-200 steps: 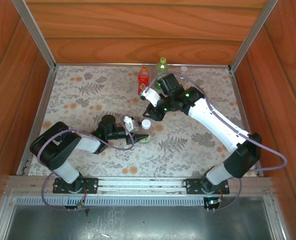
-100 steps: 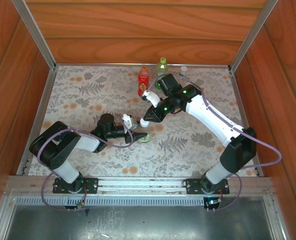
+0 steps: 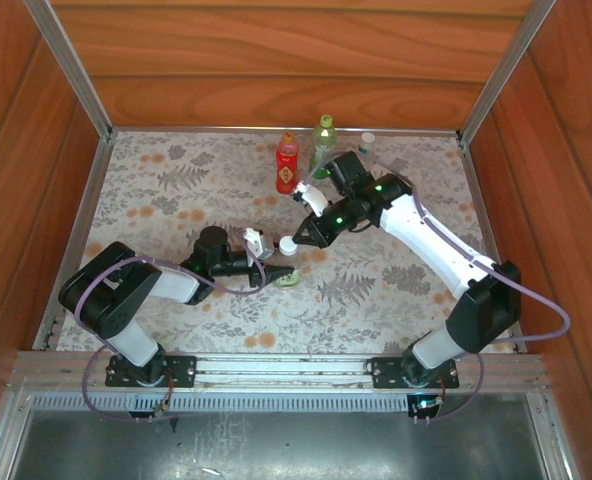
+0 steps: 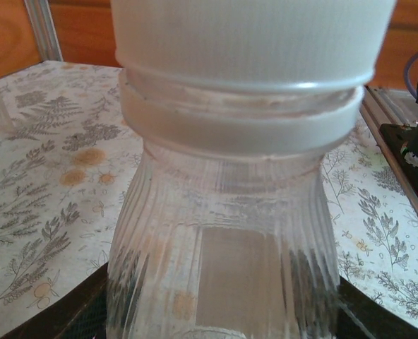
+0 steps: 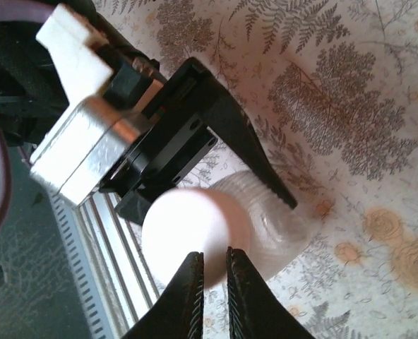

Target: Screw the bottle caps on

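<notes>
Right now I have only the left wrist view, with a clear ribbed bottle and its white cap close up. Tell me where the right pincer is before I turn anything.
Observer: The right pincer slants in from the right, close to the white cap. Its fingers are nearly together, not around the cap's rim.
Operator: Place that bottle on the table for me.
Observer: From above, the clear bottle is near the middle of the table.
Operator: Report the other bottles.
Observer: A red bottle and a green bottle stand upright near the table's far edge, beyond the right arm.
</notes>
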Controlling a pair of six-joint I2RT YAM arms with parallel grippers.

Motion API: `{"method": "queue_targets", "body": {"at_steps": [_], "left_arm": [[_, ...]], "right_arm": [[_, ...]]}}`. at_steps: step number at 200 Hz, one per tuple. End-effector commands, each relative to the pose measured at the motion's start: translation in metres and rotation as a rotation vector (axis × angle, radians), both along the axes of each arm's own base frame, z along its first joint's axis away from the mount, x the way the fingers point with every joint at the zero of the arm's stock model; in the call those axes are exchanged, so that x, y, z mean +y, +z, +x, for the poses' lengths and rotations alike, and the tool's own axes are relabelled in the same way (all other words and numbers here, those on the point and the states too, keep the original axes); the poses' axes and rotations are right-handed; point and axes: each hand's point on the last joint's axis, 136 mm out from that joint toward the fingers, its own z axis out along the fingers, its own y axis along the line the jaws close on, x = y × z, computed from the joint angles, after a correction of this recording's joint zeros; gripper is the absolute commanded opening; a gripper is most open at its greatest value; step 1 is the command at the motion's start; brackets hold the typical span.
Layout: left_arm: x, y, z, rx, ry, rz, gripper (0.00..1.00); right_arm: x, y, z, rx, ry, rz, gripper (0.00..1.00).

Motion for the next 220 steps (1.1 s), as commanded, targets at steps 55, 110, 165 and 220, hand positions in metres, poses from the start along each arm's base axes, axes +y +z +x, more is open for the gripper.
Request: {"method": "queue_targets", "body": {"at_steps": [55,110,165,220], "left_arm": [[0.006,-0.018,0.005,0.040,0.035,0.056,0.56],[0.010,-0.020,-0.014,-0.030,-0.035,0.067,0.57],[0.011,-0.020,-0.017,-0.049,-0.053,0.069,0.57],[0.011,-0.019,-0.018,-0.049,-0.059,0.066,0.57]], "right_arm": [[-0.014,0.019,-0.026,-0.124,0.059,0.035,0.45],[-0.016,0.016,-0.029,-0.565,0.470,-0.030,0.65],[0.001,0.020,-0.027,-0.649,0.661,-0.027,0.64],[0.017,0.017,-0.032,-0.585,0.741,-0.005,0.59]]}}
